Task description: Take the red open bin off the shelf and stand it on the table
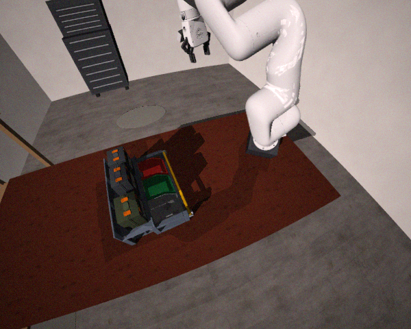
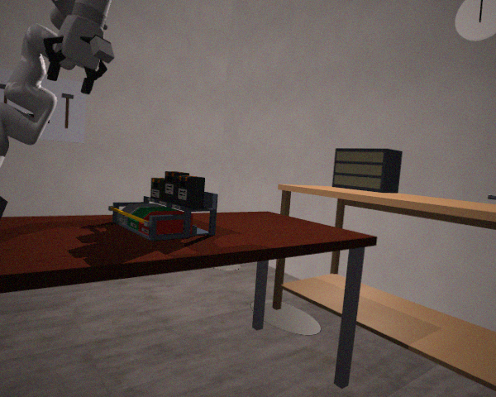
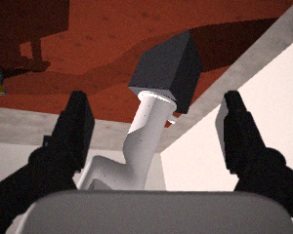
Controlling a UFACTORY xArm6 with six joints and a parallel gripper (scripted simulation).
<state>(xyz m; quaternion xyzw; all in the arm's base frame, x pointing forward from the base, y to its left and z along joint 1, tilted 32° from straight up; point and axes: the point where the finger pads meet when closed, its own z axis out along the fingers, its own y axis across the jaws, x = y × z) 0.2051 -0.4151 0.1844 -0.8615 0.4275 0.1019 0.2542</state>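
The red open bin [image 1: 152, 166] sits in the lower row of a small grey shelf [image 1: 145, 192] on the dark red table, at the end nearest the arm's base. A green bin [image 1: 159, 187] and a dark grey bin [image 1: 165, 210] stand beside it behind a yellow front rail. In the exterior view the red bin [image 2: 168, 225] shows at the shelf's near end. My gripper [image 1: 196, 52] is open and empty, high above the table and far from the shelf; it also shows in the exterior view [image 2: 72, 80]. The wrist view shows the open fingers over the arm's base [image 3: 167, 70].
The shelf's upper row holds dark and olive drawer boxes with orange tabs [image 1: 122, 184]. A dark drawer cabinet [image 1: 88, 46] stands against the far wall. A wooden bench [image 2: 393, 205] with a small drawer unit [image 2: 366, 169] stands beside the table.
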